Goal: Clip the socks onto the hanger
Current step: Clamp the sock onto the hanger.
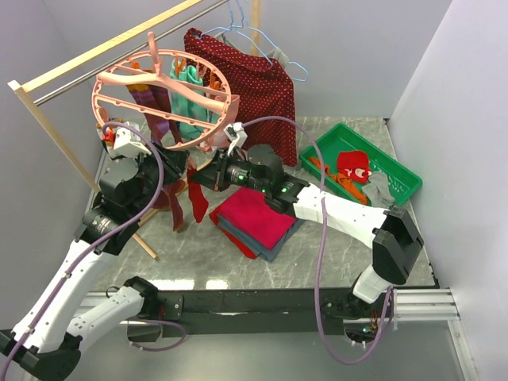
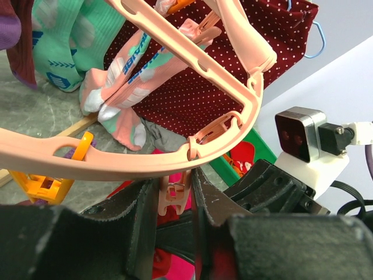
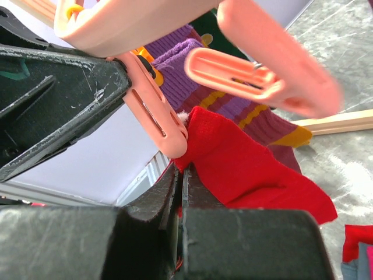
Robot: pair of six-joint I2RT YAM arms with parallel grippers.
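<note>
The pink hanger [image 1: 163,99] hangs from the wooden rail with several socks clipped under it, among them teal ones [image 2: 64,41] and a purple-striped one [image 3: 192,76]. My left gripper [image 2: 173,201] is at the hanger's near rim [image 2: 145,160], shut on a dangling pink clip [image 2: 173,195]. From the right, my right gripper [image 3: 182,175] is shut on the top edge of a red sock [image 3: 250,169]. That edge touches the tip of a pink clip [image 3: 157,114]; I cannot tell whether it is inside the clip. The sock [image 1: 197,202] hangs below the rim.
A green tray [image 1: 397,171] at the right holds more socks [image 1: 353,165]. A folded red and grey cloth stack [image 1: 254,222] lies under my right arm. A dark red dotted garment [image 1: 254,87] and light-blue wire hangers [image 1: 262,40] hang on the wooden rack [image 1: 103,51].
</note>
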